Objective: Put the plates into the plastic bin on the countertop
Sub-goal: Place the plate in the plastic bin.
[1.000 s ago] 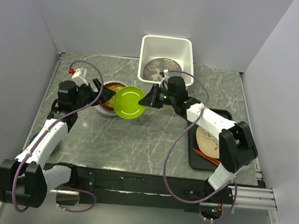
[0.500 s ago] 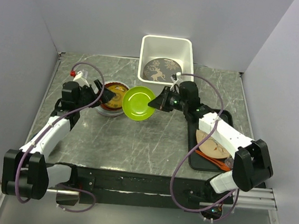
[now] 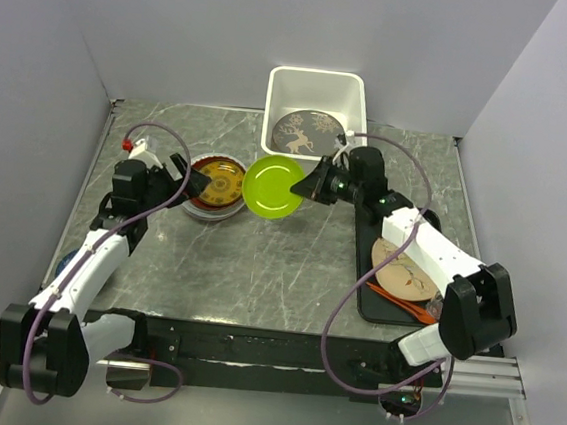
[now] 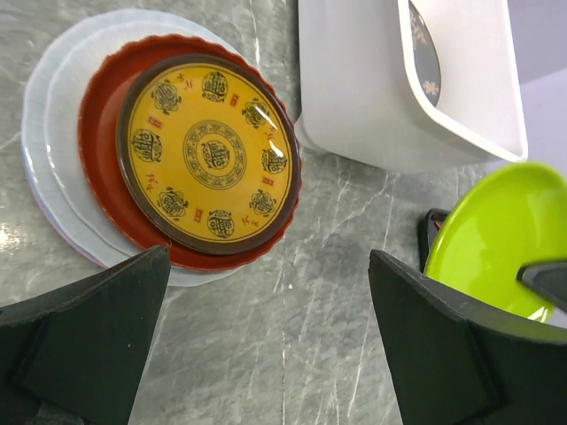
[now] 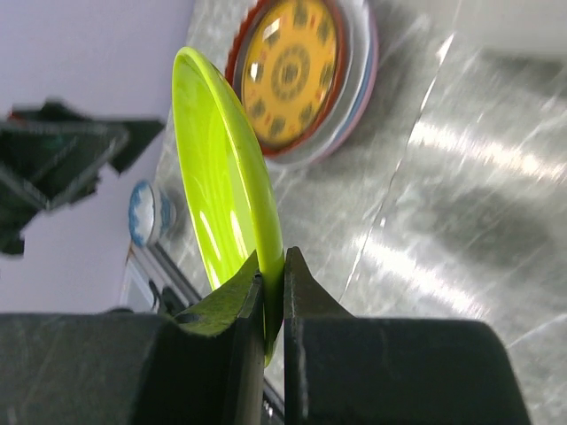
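The right claw (image 5: 273, 276) was pinched almost fully closed on the rim of the lime green plate (image 3: 274, 188), one finger on each face of the rim with only the plate's thickness between them. From the right wrist, the plate stood edge-on to the camera and was clear of the desk (image 3: 258, 270). From above, it hung between the stack of plates on the left and the near left corner of the plastic bin (image 3: 317, 75), close to both (whether it touched either could not be told).

The left claw (image 4: 267, 264) was spread as wide as it goes and held nothing. Its two fingers framed the right side of the stack and the bare desk beside it, touching neither as far as could be seen. The top of that stack was a red-brown plate (image 4: 208, 155) with a yellow patterned centre, resting on pale plates (image 4: 49, 177) beneath it.

Inside the bin lay a grey patterned plate (image 3: 309, 133), flat on the bottom. On the right of the desk, a cream plate (image 3: 404, 269) sat on the black tray (image 3: 365, 281), partly under the right arm.
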Controlling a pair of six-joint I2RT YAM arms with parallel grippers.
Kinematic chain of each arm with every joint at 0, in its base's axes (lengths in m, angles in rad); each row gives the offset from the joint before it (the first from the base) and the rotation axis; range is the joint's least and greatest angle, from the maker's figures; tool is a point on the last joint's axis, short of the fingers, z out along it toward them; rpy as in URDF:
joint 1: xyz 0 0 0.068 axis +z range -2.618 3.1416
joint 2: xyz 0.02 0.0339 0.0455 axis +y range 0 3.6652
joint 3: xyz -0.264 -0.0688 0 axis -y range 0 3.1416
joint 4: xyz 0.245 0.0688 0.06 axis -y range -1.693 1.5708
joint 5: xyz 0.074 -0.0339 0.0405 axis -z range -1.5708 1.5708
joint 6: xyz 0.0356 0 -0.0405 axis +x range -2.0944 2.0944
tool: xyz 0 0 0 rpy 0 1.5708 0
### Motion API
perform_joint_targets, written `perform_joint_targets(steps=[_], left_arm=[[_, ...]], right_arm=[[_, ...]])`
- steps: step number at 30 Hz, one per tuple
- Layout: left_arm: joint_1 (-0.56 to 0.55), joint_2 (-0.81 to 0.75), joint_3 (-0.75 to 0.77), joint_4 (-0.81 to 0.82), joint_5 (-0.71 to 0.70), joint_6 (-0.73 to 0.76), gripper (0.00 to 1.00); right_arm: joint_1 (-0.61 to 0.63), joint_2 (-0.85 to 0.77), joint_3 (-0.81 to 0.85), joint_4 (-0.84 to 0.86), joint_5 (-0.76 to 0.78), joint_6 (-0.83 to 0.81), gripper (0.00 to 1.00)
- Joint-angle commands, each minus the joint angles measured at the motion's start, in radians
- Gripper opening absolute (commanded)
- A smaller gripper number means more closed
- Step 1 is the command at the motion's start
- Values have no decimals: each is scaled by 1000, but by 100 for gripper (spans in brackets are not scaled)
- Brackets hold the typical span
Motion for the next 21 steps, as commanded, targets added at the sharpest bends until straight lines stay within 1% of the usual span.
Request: perform_joint_targets(steps=[1, 9, 16, 17, 21], left_arm=[[-3, -55, 3, -26, -62, 28, 99], [-4, -62, -14, -26, -77, 14, 99], [-3, -51, -8, -26, -91, 25, 99], [-3, -45, -2, -50, -91, 29, 99], [-3, -31, 1, -44, -86, 31, 99]], right_arm=[[-54, 42, 139, 22, -4, -19, 0], [-144, 145, 312, 5, -34, -19, 0], [-218, 292, 447, 31, -70, 38, 0], [-223, 310, 467, 31, -72, 42, 0], [-241, 407, 591, 19, -83, 67, 0]])
